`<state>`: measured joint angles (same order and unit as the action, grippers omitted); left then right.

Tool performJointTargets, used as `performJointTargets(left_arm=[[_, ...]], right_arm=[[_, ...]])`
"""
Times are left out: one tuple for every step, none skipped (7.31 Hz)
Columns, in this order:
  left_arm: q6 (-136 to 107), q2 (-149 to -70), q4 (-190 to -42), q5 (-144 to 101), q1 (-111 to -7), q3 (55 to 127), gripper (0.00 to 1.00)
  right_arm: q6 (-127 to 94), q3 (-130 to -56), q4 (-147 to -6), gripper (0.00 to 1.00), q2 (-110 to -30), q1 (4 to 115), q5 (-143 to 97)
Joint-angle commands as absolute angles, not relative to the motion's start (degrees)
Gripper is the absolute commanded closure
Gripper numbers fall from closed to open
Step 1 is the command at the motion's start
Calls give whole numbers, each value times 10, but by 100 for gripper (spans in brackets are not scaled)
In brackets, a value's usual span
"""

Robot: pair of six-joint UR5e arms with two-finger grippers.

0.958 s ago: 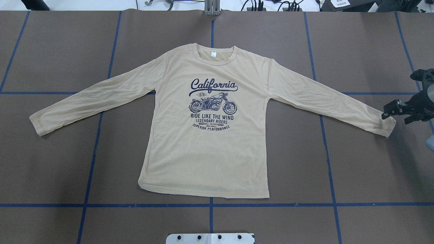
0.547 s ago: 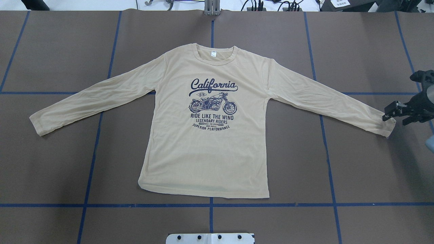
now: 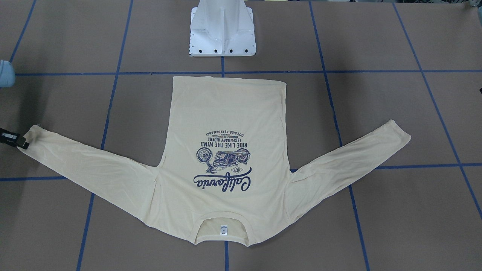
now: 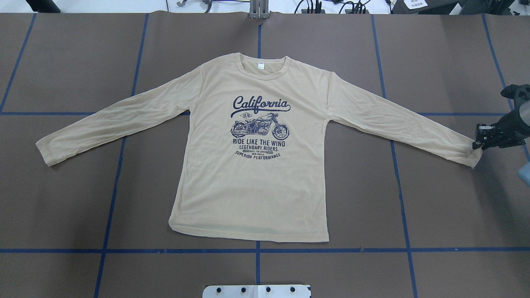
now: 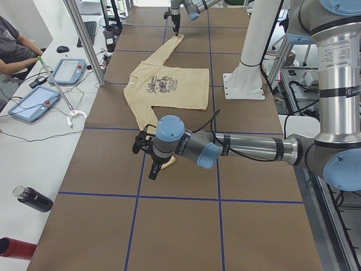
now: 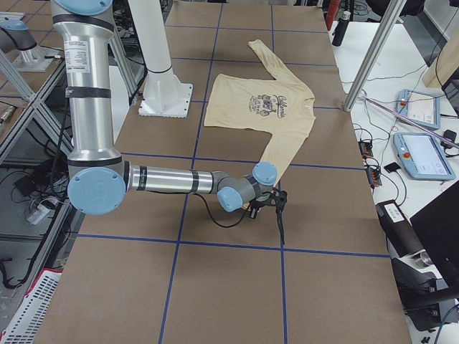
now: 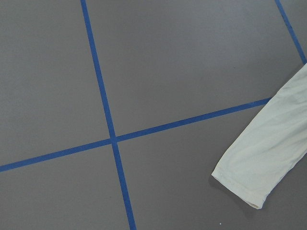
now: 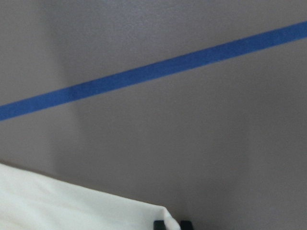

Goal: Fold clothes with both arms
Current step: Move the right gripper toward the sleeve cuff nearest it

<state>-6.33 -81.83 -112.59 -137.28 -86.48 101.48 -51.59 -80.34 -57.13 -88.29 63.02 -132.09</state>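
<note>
The cream T-shirt (image 4: 248,190) lies flat in the middle of the table (image 4: 434,198), navy print up and sleeves spread. The right gripper (image 4: 477,143) touches the right cuff (image 4: 470,155); I cannot tell if it grips. Only the left-end view shows the left gripper (image 5: 152,172), near the left cuff (image 7: 240,182); I cannot tell how far open it is.

Cream long-sleeved T-shirt (image 4: 248,194), flat, navy print up, sleeves spread wide; right claw (image 4: 476,144) at one cuff.

Brown table cover (image 4: 62,198), gridded with blue tape (image 4: 165,250). White pedestal (image 3: 222,34) bolted on it. Side bench: two teach pendants (image 5: 32,103), grabber stick (image 5: 56,84), black bottle (image 5: 34,199), seated person (image 5: 14,45).
</note>
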Motion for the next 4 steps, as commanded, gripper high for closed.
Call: performJointTargets(left_arm=[[-63,-818,-1126,-1373,-865,1015,0],[-63,-818,-1126,-1373,-865,1016,0],[-64,-818,-1126,-1374,-865,1020,0],[-64,-818,-1126,-1373,-865,1024,0]], right_arm=[[-520,-810,-571,100,-881,631,-1329],[-532,-832,-572,100,-871,631,-1338],[-576,-865,-574,100,-858,631,-1358],[-628,-888,-578,100,-824,631,-1359]])
